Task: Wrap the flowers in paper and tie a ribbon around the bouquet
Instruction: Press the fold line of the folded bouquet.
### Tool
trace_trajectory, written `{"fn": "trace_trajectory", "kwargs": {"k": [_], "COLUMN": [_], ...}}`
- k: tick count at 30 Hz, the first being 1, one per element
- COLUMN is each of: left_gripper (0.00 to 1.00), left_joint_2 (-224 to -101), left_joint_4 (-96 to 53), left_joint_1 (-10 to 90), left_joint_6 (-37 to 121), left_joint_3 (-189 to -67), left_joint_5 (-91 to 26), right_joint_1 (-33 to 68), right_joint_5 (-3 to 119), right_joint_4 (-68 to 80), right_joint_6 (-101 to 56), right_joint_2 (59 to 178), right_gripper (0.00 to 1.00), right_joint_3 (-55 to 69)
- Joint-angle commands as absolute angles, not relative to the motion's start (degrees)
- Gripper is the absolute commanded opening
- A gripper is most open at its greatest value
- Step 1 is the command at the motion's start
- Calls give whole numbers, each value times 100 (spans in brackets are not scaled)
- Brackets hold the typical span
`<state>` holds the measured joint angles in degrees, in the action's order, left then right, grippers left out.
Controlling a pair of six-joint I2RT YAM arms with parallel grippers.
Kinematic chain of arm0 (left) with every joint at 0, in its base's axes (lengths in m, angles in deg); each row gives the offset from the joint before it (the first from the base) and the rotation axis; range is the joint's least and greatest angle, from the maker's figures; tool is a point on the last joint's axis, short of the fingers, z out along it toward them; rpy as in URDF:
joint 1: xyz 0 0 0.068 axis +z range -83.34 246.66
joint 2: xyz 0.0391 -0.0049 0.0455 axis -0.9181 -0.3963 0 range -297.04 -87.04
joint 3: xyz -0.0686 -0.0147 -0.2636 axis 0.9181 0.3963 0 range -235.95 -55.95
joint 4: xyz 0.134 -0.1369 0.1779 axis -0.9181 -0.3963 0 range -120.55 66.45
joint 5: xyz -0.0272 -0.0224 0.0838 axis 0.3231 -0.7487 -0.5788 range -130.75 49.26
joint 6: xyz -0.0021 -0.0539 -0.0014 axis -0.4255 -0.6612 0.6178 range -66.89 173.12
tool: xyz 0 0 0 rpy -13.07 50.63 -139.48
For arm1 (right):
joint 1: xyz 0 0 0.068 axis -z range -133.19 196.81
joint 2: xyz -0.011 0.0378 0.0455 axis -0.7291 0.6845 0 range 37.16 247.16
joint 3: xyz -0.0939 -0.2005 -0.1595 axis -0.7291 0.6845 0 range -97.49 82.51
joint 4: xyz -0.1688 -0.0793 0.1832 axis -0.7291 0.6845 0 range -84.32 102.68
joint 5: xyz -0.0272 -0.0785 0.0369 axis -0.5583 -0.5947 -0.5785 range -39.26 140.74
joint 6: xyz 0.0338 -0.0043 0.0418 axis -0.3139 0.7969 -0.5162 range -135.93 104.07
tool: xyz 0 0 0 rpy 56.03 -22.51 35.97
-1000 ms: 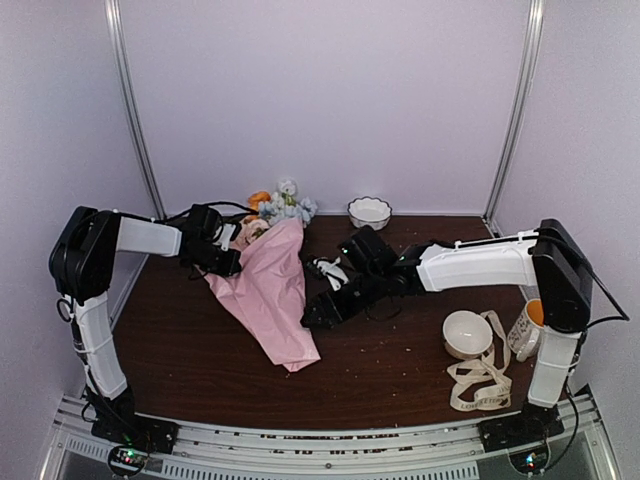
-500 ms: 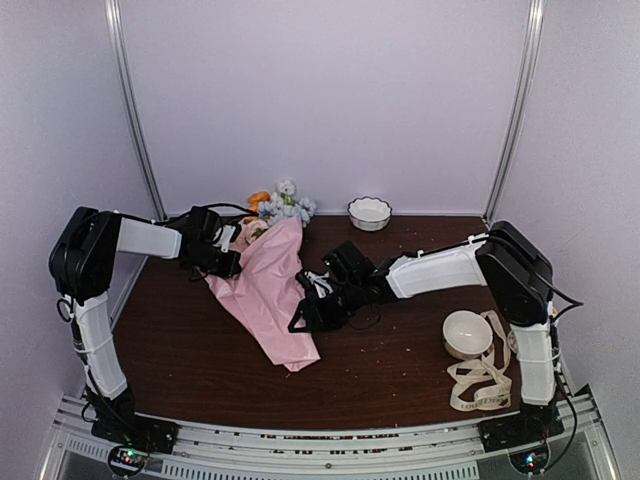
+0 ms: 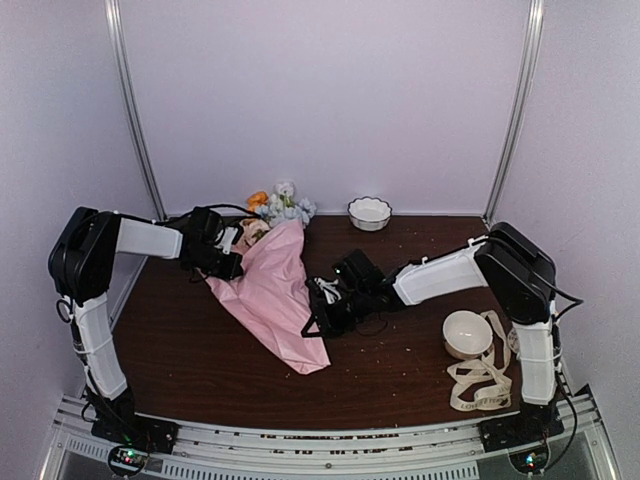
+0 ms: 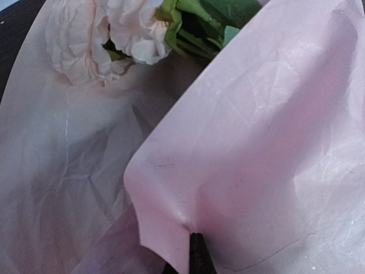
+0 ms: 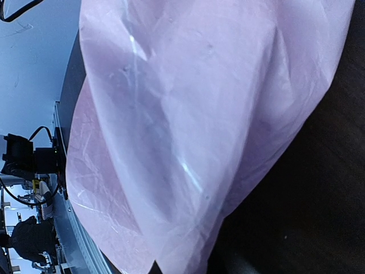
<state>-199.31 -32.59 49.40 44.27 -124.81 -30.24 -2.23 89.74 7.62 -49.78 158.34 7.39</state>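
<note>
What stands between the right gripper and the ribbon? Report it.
Nothing visible: bare table lies between the right gripper, at the edge of the paper, and the ribbon. A white bowl sits by the ribbon's far loop.

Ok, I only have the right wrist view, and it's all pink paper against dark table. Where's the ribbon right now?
Observer: The ribbon lies in loose loops at the near right of the table, beside a white bowl and well clear of the paper.
Operator: And is the left arm on the paper?
Observer: Yes. The left fingers pinch a fold at the paper's far left edge.
Operator: Can you see the flowers?
Observer: The flowers show blue, white and orange blooms sticking out of the paper's far end.
</note>
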Motion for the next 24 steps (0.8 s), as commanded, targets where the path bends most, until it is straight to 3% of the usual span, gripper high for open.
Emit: {"fn": "trace_trajectory", "kwargs": {"k": [1, 5, 14, 20, 21, 23, 24], "left_gripper": [0, 0, 0, 0, 0, 0, 0], "left_joint_2": [-19877, -19698, -19441, -19369, -19351, -19326, -19317], "left_joint_4": [-3324, -3133, -2845, -2885, -2901, -2931, -2947], "left_joint_1": [4873, 4810, 4650, 4638, 4639, 4640, 4641], "left_joint_6": [4495, 4318, 4306, 4325, 4319, 4319, 4323], "left_joint_3": [-12324, -12037, -11538, -11531, -11543, -11550, -11554], "left_joint_5": [-3297, -3158, -3111, -3183, -3193, -3203, -3204], "right_joint_1": [-356, -526, -325, 298, 351, 417, 426], "right_joint_5": [9274, 9365, 9315, 9080, 9059, 9070, 9050], "right_joint_4": [1351, 1833, 2389, 2111, 2022, 1893, 1865], "right_joint_6": [-4711, -4423, -3925, -4307, -4422, -4596, -4658], "right_joint_2": [15373, 15040, 14499, 15047, 15216, 15583, 15743], "right_gripper": [0, 6, 67, 76, 80, 98, 100], "right_joint_3": [1248, 1532, 1519, 485, 269, -194, -438]}}
